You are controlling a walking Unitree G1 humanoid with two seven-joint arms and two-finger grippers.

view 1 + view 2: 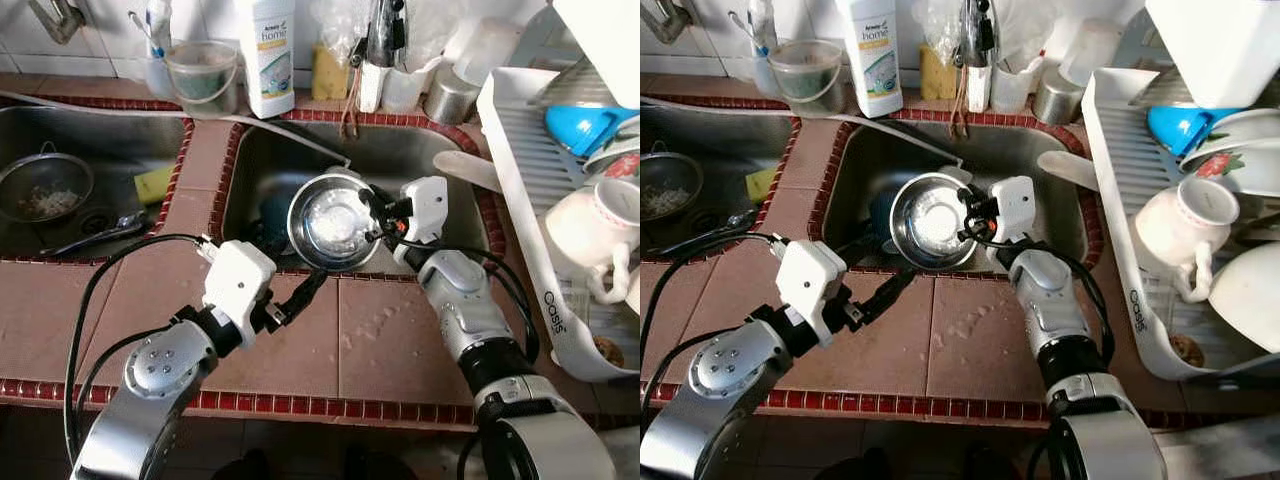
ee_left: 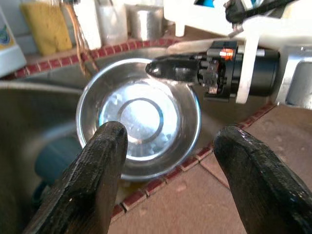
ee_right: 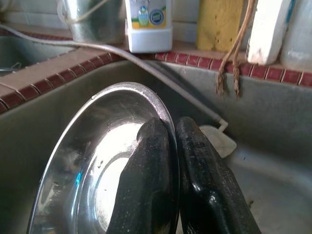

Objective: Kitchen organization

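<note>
A round steel bowl hangs tilted over the right sink. My right gripper is shut on the bowl's right rim, one finger inside and one outside, as the right wrist view shows at the rim. My left gripper is open above the tiled counter at the sink's front edge. Its fingertips point at the bowl from just below it without touching. A dark teal object lies in the sink, partly hidden behind the bowl.
A white dish rack at the right holds a white mug and a blue bowl. The left sink has a strainer, a yellow sponge and a spoon. A detergent bottle and jars line the back ledge.
</note>
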